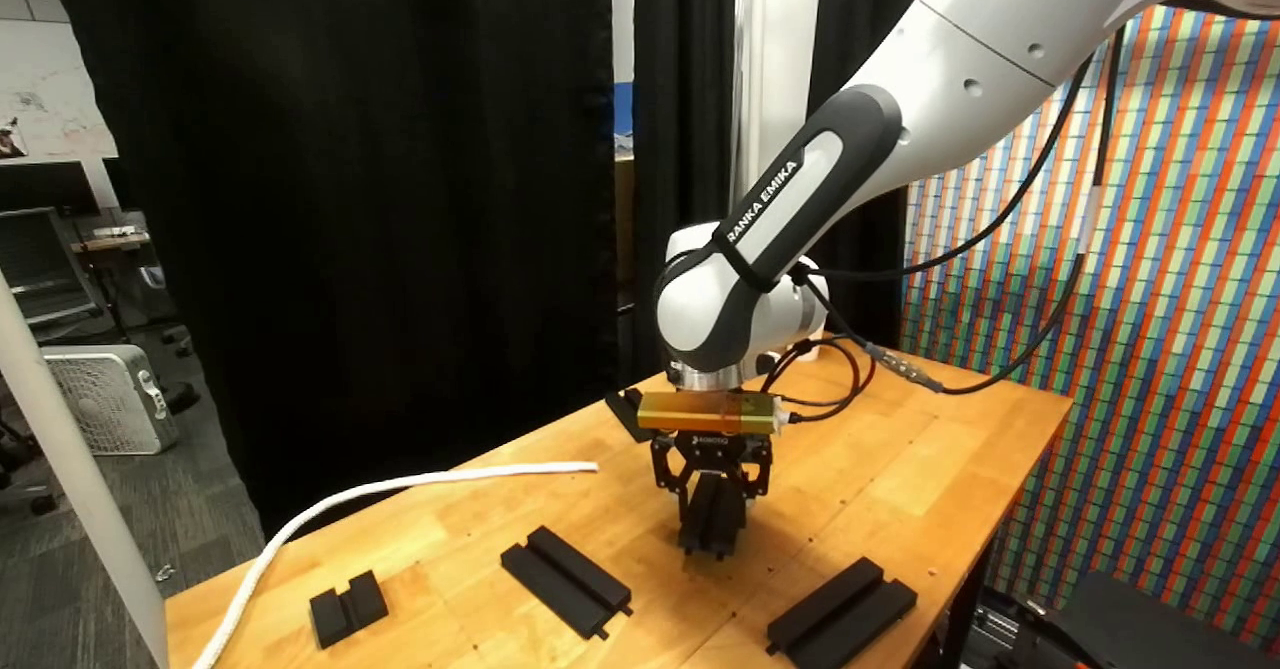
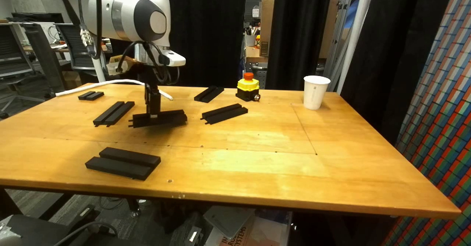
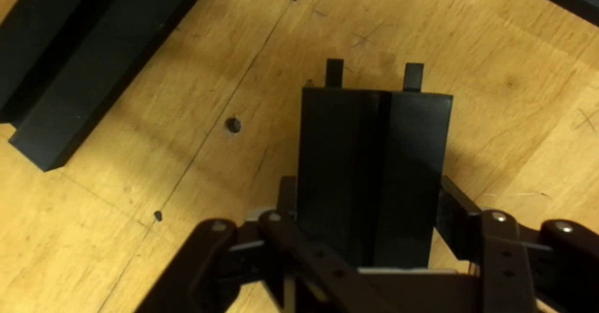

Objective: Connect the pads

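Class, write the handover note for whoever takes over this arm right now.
End effector: closed on one longer pad, apparently clear of the table.
On the table: short pad near the white cord; four longer pads spread around the held one, all apart.
Done: one pad grasped.
Left: nothing joined yet; probably fit the held pad's prongs to a neighbour.

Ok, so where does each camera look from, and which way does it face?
In an exterior view: raised above the table, facing black curtains; the arm enters from the picture's upper right, gripper pointing down.
In an exterior view: beyond a table edge, looking across past the white cup; arm and gripper show on the picture's left.
In the wrist view: on the wrist, facing down over the held pad; the gripper's fingers show at the bottom.
Both exterior views share the held pad, arm, gripper and white cord.
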Controlling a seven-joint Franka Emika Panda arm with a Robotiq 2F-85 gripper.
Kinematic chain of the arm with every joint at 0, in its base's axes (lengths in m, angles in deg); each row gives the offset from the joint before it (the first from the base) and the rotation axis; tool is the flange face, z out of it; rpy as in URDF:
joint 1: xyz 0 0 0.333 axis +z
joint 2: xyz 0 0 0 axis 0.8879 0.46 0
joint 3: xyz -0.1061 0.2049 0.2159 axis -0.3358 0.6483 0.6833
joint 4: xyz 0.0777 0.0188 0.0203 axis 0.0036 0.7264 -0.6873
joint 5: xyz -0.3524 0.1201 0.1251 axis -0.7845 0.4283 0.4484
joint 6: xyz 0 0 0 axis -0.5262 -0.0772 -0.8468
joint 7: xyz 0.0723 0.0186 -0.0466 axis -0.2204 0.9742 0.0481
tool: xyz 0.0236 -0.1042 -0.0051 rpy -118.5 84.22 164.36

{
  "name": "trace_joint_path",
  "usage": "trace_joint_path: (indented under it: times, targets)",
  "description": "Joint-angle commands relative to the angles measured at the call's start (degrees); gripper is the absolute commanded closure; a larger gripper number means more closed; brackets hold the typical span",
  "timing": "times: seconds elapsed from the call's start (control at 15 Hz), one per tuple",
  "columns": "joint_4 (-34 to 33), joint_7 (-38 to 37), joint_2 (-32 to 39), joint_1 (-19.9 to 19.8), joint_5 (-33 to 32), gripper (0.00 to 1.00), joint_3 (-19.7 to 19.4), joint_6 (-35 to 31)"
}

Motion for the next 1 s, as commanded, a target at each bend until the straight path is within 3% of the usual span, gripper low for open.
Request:
trace_joint_path:
  times: [0.0, 0.93]
  targets:
    - [0.7, -3.9, -1.6, 0.9, -4.3, 0.54, -0.2, 1.2]
    - [5.0, -0.7, -3.6, -2.2, -13.6, 0.54, -2.6, -1.0]
